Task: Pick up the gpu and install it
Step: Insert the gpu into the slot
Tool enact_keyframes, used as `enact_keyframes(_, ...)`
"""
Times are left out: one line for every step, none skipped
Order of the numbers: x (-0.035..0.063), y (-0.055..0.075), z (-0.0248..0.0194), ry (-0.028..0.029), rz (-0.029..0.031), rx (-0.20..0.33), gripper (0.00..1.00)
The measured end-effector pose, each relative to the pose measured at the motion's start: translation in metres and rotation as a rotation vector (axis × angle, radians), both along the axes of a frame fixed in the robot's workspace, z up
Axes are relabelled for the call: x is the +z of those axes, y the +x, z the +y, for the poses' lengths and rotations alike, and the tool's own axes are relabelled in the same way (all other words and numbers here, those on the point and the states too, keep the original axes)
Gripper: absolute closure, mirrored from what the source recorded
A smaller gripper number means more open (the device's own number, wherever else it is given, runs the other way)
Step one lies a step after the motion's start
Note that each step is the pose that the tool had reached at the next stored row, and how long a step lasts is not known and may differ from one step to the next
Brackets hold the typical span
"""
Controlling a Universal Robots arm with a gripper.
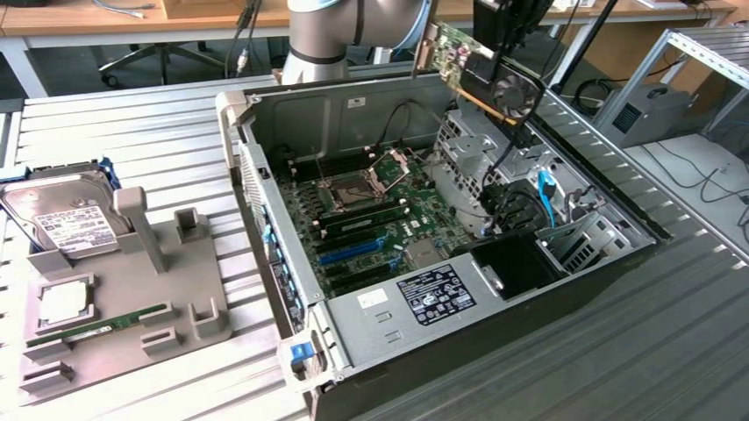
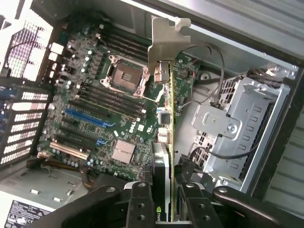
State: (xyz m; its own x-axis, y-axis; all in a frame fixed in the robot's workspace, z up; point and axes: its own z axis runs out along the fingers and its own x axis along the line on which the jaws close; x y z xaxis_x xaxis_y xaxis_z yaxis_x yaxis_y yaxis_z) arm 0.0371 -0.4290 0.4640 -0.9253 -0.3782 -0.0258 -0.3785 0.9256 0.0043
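Table (image 1: 153, 123): grey ribbed sheet metal. The open PC case (image 1: 269, 202) lies on its side on it, motherboard (image 1: 374, 219) facing up.

Room: wooden desks (image 1: 117, 17) and a chair base (image 1: 146, 61) behind the case. Past the case on the exterior view's right are an aluminium frame rack (image 1: 702, 53), a grey box (image 1: 641, 114) and loose cables on the floor (image 1: 702, 184).

Next to the case on the exterior view's left is a grey fixture tray (image 1: 164, 281) carrying a hard drive (image 1: 65, 219), a CPU (image 1: 65, 303) and a memory stick (image 1: 100, 326).

gpu (image 1: 480, 66) is in the air above the case's far corner, tilted and clear of the case. Claw (image 1: 506, 39) is clamped on it. Wrist view: the card is edge-on over the open case, with the claw's fingers (image 2: 140, 204) pressed against both faces and its metal bracket (image 2: 166, 38) at the far end.

Writing:
- White "DELL" on the motherboard beside the card, wrist view.
- Green logo starting "nv" on the card's shroud, between the fingers.
- Black label (image 1: 439, 294) on the case's power supply: unreadable.
- White label on the hard drive: unreadable.
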Motion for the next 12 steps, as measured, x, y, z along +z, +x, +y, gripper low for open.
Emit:
enact_keyframes(0.0, 0.0, 0.0, 0.0, 0.0, 0.018, 0.73)
enact_keyframes(-0.0001, 0.0, 0.0, 0.0, 0.0, 0.036, 0.73)
enact_keyframes(-0.0001, 0.0, 0.0, 0.0, 0.0, 0.064, 0.73)
enact_keyframes(-0.0002, 0.0, 0.0, 0.0, 0.0, 0.085, 0.73)
enact_keyframes(-0.0003, 0.0, 0.0, 0.0, 0.0, 0.119, 0.73)
enact_keyframes(-0.0003, 0.0, 0.0, 0.0, 0.0, 0.136, 0.73)
enact_keyframes(-0.0004, 0.0, 0.0, 0.0, 0.0, 0.155, 0.73)
enact_keyframes(-0.0004, 0.0, 0.0, 0.0, 0.0, 0.177, 0.73)
enact_keyframes(-0.0004, 0.0, 0.0, -0.0001, 0.0, 0.196, 0.73)
enact_keyframes(-0.0005, 0.0, 0.0, 0.0, 0.0, 0.214, 0.73)
enact_keyframes(-0.0005, 0.0, 0.0, 0.0, 0.0, 0.232, 0.73)
enact_keyframes(-0.0006, 0.0, 0.0, 0.0, 0.0, 0.252, 0.73)
